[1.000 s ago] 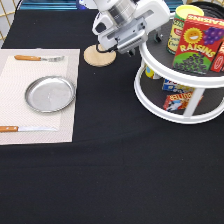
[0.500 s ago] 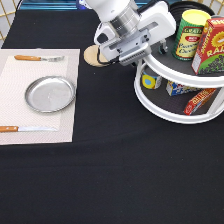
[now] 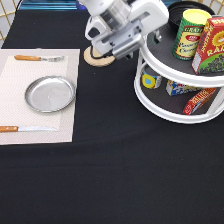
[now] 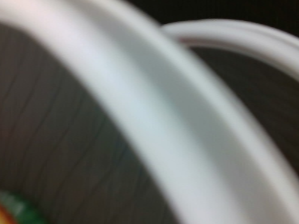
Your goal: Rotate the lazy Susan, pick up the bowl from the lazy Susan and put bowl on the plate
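The black bowl sits at the back of the lazy Susan's top tier, partly hidden behind a yellow-green can. My gripper is at the rim of that top tier on the exterior view's left, low over the shelf, a short way from the bowl. The silver plate lies empty on a pale placemat at the exterior view's left. The wrist view shows mostly the turntable's white rims and dark grey shelf from very close.
A red carton stands beside the can. Small boxes lie on the lower tier. A wooden disc lies by the arm. A fork and a knife flank the plate.
The lazy Susan has turned: the can and carton have swung toward the exterior view's right. The gripper stays at the rim.
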Robot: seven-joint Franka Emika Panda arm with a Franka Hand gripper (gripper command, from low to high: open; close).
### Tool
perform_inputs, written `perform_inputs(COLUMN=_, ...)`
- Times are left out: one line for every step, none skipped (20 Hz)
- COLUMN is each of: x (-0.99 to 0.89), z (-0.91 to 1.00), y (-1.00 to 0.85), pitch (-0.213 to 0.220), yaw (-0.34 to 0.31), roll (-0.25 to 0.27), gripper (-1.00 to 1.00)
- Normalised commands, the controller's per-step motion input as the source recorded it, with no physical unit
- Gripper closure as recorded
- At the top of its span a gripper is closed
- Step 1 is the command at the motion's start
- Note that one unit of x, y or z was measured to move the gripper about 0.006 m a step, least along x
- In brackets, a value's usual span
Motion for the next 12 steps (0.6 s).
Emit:
perform_inputs(x=-0.95, z=0.29, y=0.36, pitch=-0.027, yaw=0.121, roll=-0.103, gripper=-1.0)
perform_inputs(x=-1.0, z=0.12, y=0.27, pitch=-0.025, yaw=0.125, roll=-0.081, gripper=-1.0)
perform_inputs(x=-1.0, z=0.0, y=0.25, pitch=-0.028, yaw=0.118, roll=-0.079, gripper=-1.0)
perform_inputs(x=-1.0, z=0.0, y=0.27, pitch=-0.032, yaw=0.112, roll=-0.079, gripper=-1.0)
perform_inputs(x=-0.99, z=0.0, y=0.3, pitch=-0.035, yaw=0.106, roll=-0.079, gripper=-1.0)
perform_inputs(x=-0.96, z=-0.03, y=0.32, pitch=-0.033, yaw=0.096, roll=-0.079, gripper=-1.0)
perform_inputs(x=-0.88, z=-0.06, y=0.28, pitch=-0.02, yaw=0.09, roll=-0.076, gripper=-1.0)
perform_inputs(x=-0.67, z=-0.14, y=0.16, pitch=0.0, yaw=0.082, roll=-0.049, gripper=-1.0)
perform_inputs(x=-0.48, z=-0.12, y=0.05, pitch=0.0, yaw=0.073, roll=-0.027, gripper=-1.0)
perform_inputs(x=-0.31, z=-0.12, y=0.0, pitch=0.02, yaw=0.058, roll=-0.005, gripper=-1.0)
perform_inputs(x=-0.22, z=-0.16, y=0.0, pitch=0.016, yaw=0.048, roll=-0.004, gripper=-1.0)
perform_inputs(x=-0.19, z=-0.17, y=0.02, pitch=0.0, yaw=0.027, roll=-0.02, gripper=-1.0)
